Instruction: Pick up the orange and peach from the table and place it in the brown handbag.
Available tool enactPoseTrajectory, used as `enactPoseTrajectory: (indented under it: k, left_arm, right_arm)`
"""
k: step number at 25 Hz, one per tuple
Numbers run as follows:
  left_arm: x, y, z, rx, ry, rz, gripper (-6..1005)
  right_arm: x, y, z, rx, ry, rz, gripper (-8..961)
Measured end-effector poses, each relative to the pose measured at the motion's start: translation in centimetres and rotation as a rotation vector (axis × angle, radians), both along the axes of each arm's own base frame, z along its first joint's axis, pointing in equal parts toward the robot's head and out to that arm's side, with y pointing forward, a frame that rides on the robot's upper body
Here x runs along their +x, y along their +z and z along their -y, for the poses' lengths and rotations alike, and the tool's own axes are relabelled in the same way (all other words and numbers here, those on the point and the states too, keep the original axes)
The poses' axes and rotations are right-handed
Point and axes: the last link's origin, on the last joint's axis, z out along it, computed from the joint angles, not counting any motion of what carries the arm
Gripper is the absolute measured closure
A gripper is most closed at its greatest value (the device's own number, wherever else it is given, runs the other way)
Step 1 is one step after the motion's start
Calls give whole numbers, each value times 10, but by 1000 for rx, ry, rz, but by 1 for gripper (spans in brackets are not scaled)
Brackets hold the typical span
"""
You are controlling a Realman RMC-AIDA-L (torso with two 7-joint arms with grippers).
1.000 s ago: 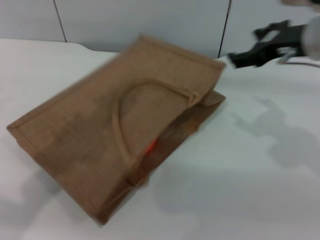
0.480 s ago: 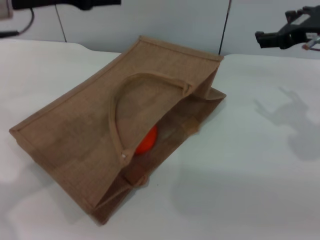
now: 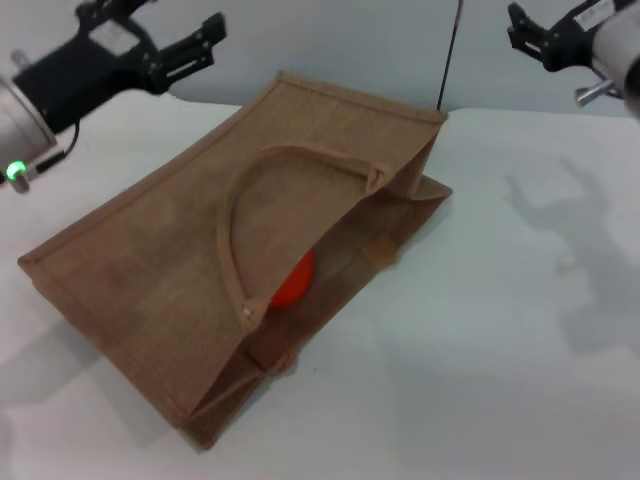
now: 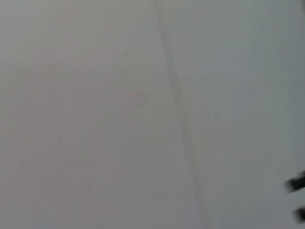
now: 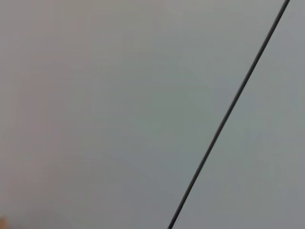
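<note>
Head view: the brown handbag (image 3: 240, 250) lies flat on the table (image 3: 500, 330), with the orange (image 3: 296, 281) inside its mouth. My left gripper (image 3: 200, 45) hangs raised, fingers parted and empty; my right gripper (image 3: 530, 35) likewise, its fingers' spread unclear. Wrist views: only blank wall (image 5: 119, 95).

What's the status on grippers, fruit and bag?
Left gripper open, raised at far left. Right gripper raised at far right. Orange inside brown handbag, which lies flat on table. Peach not visible.
</note>
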Motion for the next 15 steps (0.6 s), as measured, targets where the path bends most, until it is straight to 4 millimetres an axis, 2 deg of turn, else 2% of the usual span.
enactPoseTrajectory:
  k: [3, 7, 12, 15]
  left_arm:
    - [-17, -18, -2, 70, 84, 35, 121]
    - [-28, -35, -4, 189, 161, 52, 121]
    - [-34, -53, -6, 273, 270, 71, 121]
    - [-35, -57, -7, 279, 312, 106, 121]
  right_arm:
    - [13, -7, 11, 126, 51, -76, 74]
    - [37, -13, 21, 270, 94, -150, 74]
    - [58, -26, 17, 221, 103, -274, 73]
    - [73, -28, 11, 174, 55, -352, 73]
